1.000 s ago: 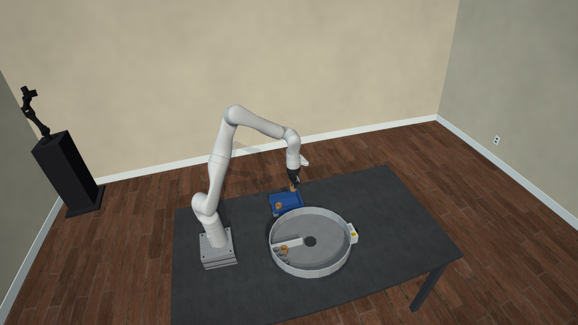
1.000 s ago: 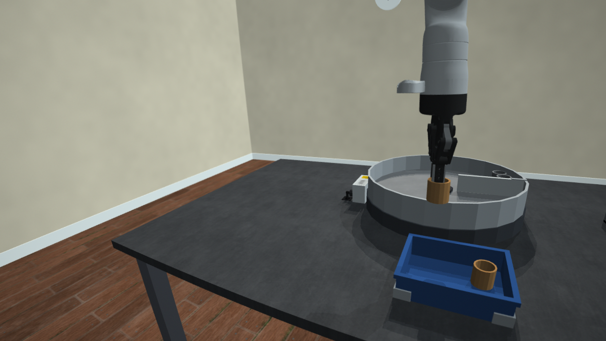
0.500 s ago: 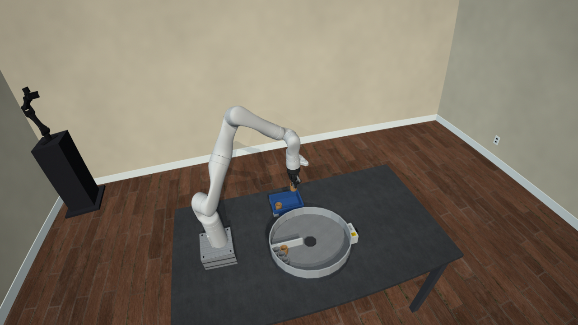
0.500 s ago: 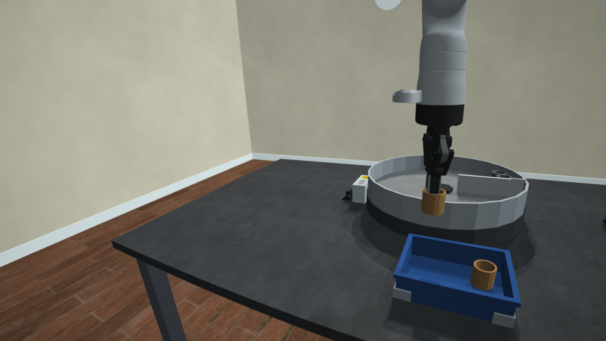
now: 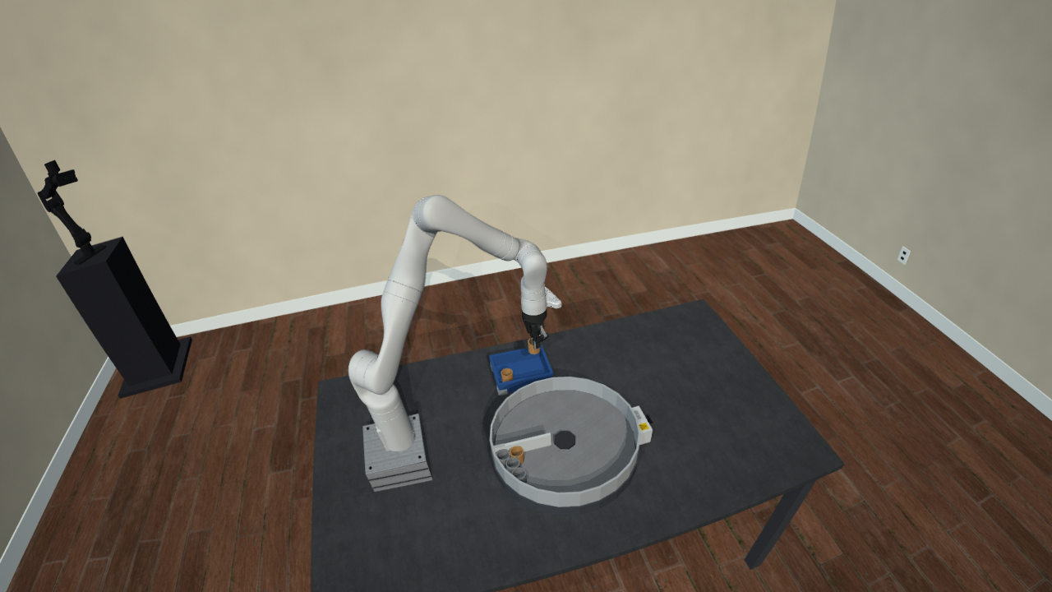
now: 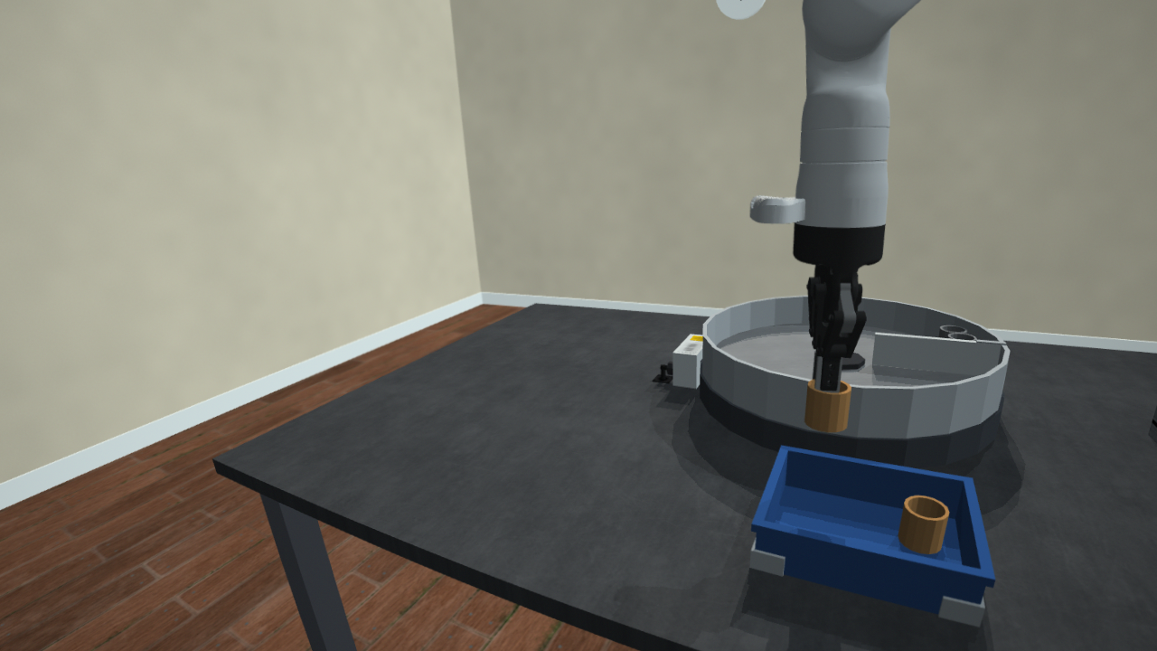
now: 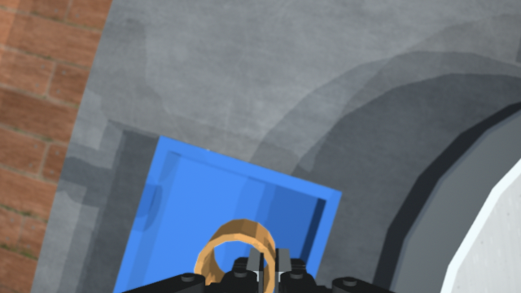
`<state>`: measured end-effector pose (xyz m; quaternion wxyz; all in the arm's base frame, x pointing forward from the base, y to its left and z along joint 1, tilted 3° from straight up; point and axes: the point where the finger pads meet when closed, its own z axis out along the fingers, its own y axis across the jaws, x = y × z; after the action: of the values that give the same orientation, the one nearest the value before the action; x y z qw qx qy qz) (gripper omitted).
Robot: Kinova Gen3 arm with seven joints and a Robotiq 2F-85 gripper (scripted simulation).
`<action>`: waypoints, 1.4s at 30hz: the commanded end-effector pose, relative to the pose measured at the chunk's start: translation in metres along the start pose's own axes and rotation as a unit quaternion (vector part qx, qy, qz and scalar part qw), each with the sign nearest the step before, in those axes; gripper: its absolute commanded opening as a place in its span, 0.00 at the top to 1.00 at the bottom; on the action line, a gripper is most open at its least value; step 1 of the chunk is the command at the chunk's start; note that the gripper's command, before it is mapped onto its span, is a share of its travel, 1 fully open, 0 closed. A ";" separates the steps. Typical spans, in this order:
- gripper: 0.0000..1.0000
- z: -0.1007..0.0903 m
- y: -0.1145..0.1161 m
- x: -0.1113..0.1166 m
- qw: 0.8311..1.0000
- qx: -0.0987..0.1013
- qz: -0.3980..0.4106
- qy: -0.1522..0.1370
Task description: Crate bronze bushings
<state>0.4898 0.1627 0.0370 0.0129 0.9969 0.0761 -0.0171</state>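
My gripper (image 5: 536, 341) (image 6: 827, 385) (image 7: 269, 267) is shut on the wall of a bronze bushing (image 5: 533, 348) (image 6: 827, 410) (image 7: 244, 226). It holds the bushing upright above the blue crate (image 5: 522, 366) (image 6: 857, 571) (image 7: 203, 195). Another bronze bushing (image 5: 506, 375) (image 6: 922, 531) stands inside the crate. On the turning table (image 5: 588, 412) (image 6: 889, 412) (image 7: 501, 232), one bronze bushing (image 5: 519, 457) stands close beside three grey steel bushings, the near one (image 5: 519, 474), the middle one (image 5: 511, 464) and the far one (image 5: 503, 455). The divider partly hides this group in the exterior view.
A raised wall rings the turning table, and a straight divider (image 5: 531, 443) (image 6: 930, 354) runs inward from it beside the bushings. A white box (image 5: 642, 424) (image 6: 688, 363) with a yellow label sits at the ring's outer side. The crate stands between the ring and the dark table's edge.
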 end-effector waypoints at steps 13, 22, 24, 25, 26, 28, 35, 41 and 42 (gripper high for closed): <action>1.00 0.025 0.000 -0.002 1.000 -0.001 0.000 -0.003; 1.00 0.054 0.000 -0.002 1.000 -0.001 -0.001 -0.003; 1.00 0.054 0.000 -0.002 1.000 -0.001 -0.001 -0.003; 1.00 0.054 0.000 -0.002 1.000 -0.001 -0.001 -0.003; 1.00 0.054 0.000 -0.002 1.000 -0.001 -0.001 -0.003; 1.00 0.054 0.000 -0.002 1.000 -0.001 -0.001 -0.003; 1.00 0.059 0.000 -0.002 1.000 -0.001 -0.001 -0.002; 1.00 0.063 0.000 -0.002 1.000 -0.001 -0.001 -0.002; 1.00 0.063 0.000 -0.002 1.000 -0.001 -0.001 -0.002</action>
<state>0.4853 0.1614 -0.0257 0.0139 0.9967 0.0771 -0.0200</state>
